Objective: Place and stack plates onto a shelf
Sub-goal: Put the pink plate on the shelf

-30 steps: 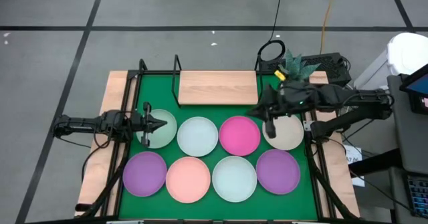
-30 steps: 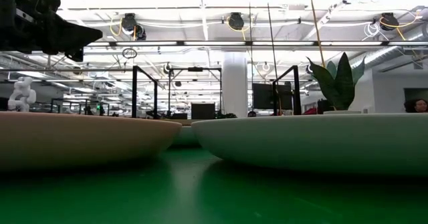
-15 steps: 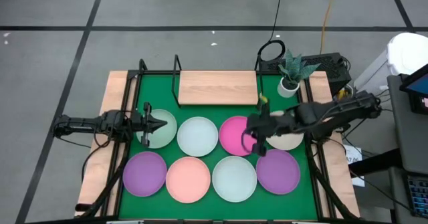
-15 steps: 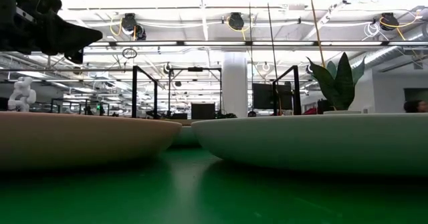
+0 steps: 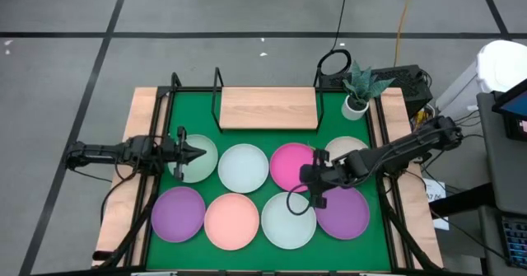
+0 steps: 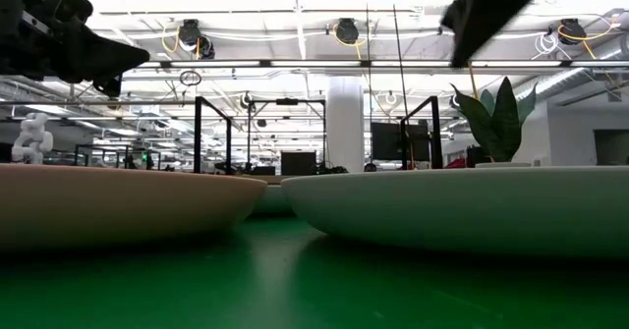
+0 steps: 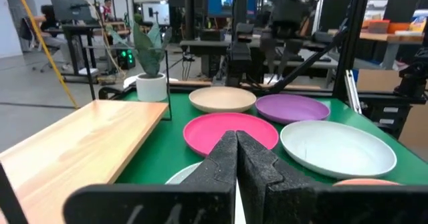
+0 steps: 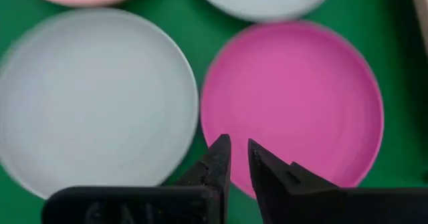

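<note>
Eight plates lie in two rows on the green mat. Far row, left to right: pale mint [image 5: 191, 162], white [image 5: 243, 167], magenta [image 5: 288, 162], beige [image 5: 352, 151]. Near row: purple [image 5: 178, 212], salmon pink [image 5: 232, 221], pale mint [image 5: 288, 221], purple [image 5: 346, 214]. The wooden shelf [image 5: 268, 108] stands bare at the far side. My right gripper [image 5: 313, 185] [image 8: 237, 144] hovers over the magenta plate's near right rim [image 8: 267, 177], its fingers a narrow gap apart. My left gripper [image 5: 200, 152] [image 7: 235, 138] waits shut above the far-left mint plate.
A potted plant [image 5: 358, 91] stands at the mat's far right corner, beside the shelf. Black frame posts [image 5: 174, 82] rise at the mat's far edge. Strips of the wooden table [image 5: 123, 194] show to the left and right of the mat.
My right gripper has swung from above the beige plate toward the table's left and near edge, and now hangs over the magenta plate's near right rim. It has come into the top of the low view. No plate has moved.
</note>
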Controlling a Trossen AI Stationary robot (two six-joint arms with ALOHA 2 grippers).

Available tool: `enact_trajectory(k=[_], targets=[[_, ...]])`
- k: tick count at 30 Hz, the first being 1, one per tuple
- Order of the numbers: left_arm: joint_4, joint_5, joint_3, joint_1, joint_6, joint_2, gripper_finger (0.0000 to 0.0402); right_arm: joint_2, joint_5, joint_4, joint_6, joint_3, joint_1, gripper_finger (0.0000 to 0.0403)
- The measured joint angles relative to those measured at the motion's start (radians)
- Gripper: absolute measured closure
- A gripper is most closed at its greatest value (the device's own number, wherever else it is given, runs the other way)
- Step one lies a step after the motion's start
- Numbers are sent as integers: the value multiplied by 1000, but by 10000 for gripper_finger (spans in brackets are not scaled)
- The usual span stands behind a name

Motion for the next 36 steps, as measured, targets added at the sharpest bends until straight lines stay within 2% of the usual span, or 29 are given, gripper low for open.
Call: enact_trajectory(k=[5,8,11,14,19,29,36], targets=[[-145,-7,116,0,-13,9,398,0,0,45,51,-104,-1,351],[-259,-72,223,0,-38,50,398,0,1,137,-22,-165,-1,351],[-379,-119,355,0,-42,125,392,0,1,260,-147,-219,-1,351],[-449,-123,477,0,-41,217,381,0,-10,333,-233,-254,-1,351],[-469,-122,618,-24,-49,375,374,0,-24,348,-218,-266,-1,350],[-476,-100,708,-180,-69,645,373,-1,-22,304,-164,-267,68,350],[-400,-105,736,-260,-25,768,373,9,7,284,-170,-267,75,341]])
